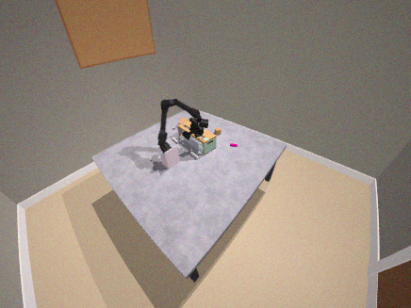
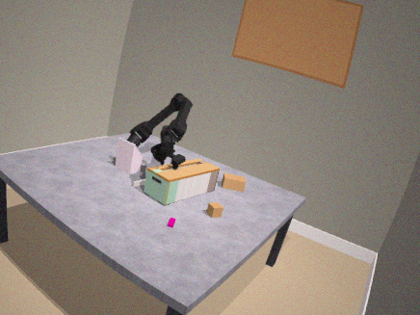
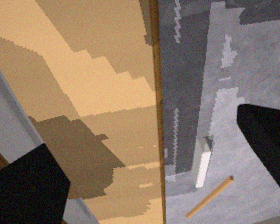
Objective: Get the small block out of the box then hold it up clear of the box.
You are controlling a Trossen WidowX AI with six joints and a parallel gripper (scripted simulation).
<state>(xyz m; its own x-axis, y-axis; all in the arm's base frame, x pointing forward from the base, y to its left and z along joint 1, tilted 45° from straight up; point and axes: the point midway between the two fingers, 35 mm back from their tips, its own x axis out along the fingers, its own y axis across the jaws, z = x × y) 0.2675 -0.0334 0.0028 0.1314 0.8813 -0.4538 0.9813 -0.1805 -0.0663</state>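
The small block named in the task may be the tiny bright magenta piece (image 2: 171, 223) lying flat on the grey mottled table top (image 2: 96, 219), out in front of the box and well apart from it, though at this size its identity is not certain; the top view shows the same magenta piece (image 1: 233, 144) beside the box's green end. The long box with a tan wooden lid, a pale green end wall and a whitish front (image 2: 180, 182) stands near the middle of the table. The black parallel-jaw gripper (image 2: 174, 161) hangs over the rear edge of the lid, its jaws spread wide with nothing between them. In the wrist view the two dark fingers frame the tan lid on one side and the grey table on the other. Two tan wooden cubes rest on the table: a larger one (image 2: 233, 182) just beside the box's far end and a smaller one (image 2: 215, 209) near the front. A pale pink upright panel (image 2: 128, 156) stands by the arm's base.
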